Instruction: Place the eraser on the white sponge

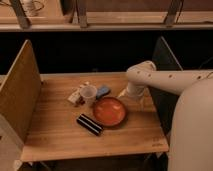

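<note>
Camera view looks down on a wooden counter (55, 135) with an upright wooden panel (20, 87) along its left edge. Right of that panel, toward the far side, lies a small pale block, apparently the white sponge (74, 95), with a small reddish-brown bit just near of it that is too small to identify. A white cup (88, 93) stands upright just beside the sponge on its right. Nearer the front edge, the eraser (90, 124) lies flat and diagonal on the bare wood, well apart from the sponge and close to the near-left rim of the orange plate (109, 111). A blue pad (103, 91) lies just right of the cup, beyond the plate's far rim. The plate sits about mid-counter. Right of its far edge, the tool (126, 93) hangs low over the wood, released and grasping nothing, well apart from the eraser. The white arm (165, 80) reaches in from the right, in front of a dark panel (162, 57) on that side.
</note>
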Robot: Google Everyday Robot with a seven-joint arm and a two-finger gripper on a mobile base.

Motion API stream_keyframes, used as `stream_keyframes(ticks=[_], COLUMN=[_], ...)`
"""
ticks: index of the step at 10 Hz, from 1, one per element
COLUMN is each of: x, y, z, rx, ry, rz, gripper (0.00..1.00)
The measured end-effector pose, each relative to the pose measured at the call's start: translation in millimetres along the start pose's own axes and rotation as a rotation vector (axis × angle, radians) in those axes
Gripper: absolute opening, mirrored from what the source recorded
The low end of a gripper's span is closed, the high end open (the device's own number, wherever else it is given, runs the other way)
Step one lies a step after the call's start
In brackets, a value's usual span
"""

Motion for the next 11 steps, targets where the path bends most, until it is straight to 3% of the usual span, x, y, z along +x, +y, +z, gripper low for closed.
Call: stream_keyframes(ticks=[11], x=[-0.7], y=[0.2], z=[-1.4], rx=[0.001], ry=[-0.007], rz=[-0.013], gripper=[0.8])
